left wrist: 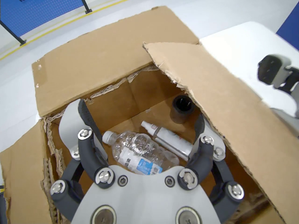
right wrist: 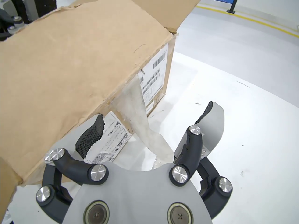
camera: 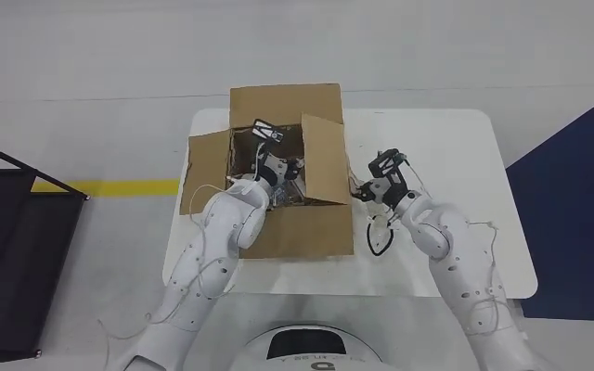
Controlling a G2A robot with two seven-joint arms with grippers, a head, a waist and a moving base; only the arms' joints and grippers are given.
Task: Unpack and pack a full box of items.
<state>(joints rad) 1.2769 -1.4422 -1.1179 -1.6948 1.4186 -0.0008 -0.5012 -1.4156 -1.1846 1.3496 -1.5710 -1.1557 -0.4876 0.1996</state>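
Observation:
An open cardboard box (camera: 306,236) stands in the middle of the white table (camera: 445,139), three flaps folded outward and the right one leaning in over the opening. Inside lie a clear plastic water bottle (left wrist: 140,150), a white spray bottle (left wrist: 170,141) and an upright black cylinder (left wrist: 183,109). My left gripper (left wrist: 140,116) hangs open inside the box opening (camera: 281,172), just above the water bottle, touching nothing. My right gripper (right wrist: 155,113) is open and empty beside the box's labelled outer wall (right wrist: 158,71), low over the table (camera: 364,192). A loose strip of tape (right wrist: 137,108) hangs from the box between its fingers.
The box's right flap (left wrist: 222,99) leans over the opening between the two arms. The right gripper's finger (left wrist: 275,73) shows beyond that flap. Bare table lies right of the box (camera: 464,223). Dark panels stand off the table at left (camera: 28,250) and right (camera: 557,213).

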